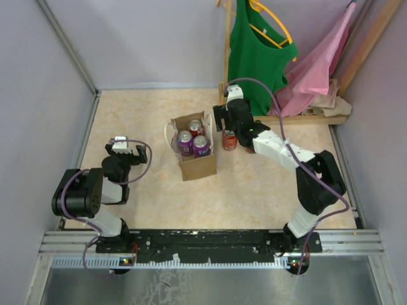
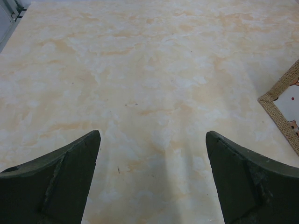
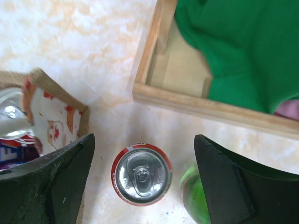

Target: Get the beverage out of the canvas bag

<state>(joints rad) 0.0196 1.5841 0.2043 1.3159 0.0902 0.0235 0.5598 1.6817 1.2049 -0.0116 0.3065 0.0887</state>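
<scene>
The red drink can [image 3: 141, 173] stood upright on the counter [image 1: 140, 114], outside the canvas bag [image 1: 198, 166] and just beside its right wall, its silver top and pull tab facing up. The wrist view showed a strip of bare counter between can and bag, so the two were close but apart. The right pincer [image 3: 144, 137] hung directly over the can with its jaws spread wide. One dark finger [image 3: 51, 186] stood to the can's left and the other to its right, each with a clear gap to the can, so the pincer had hold of nothing. A green container [image 3: 192, 196] stood close to the can's right side, mostly hidden behind the right-hand finger.

The bag sat upright near the middle of the counter with its mouth open. Three more cans stood inside: two purple ones [image 1: 185, 143] toward the near side and a reddish one [image 1: 196, 127] at the far end. Its lining [image 3: 56, 116] was white with small red figures, under a coarse tan rim.

Beyond the red can lay the wooden base frame [image 3: 210, 109] of a clothes rack, with a green garment [image 1: 254, 51] hanging over it and a pink one [image 1: 318, 63] to its right.

Well left of the bag, the left pincer [image 2: 153, 135] hovered over bare marbled counter, its jaws wide apart with nothing between them. Only a corner of the bag showed at the right edge of its view.
</scene>
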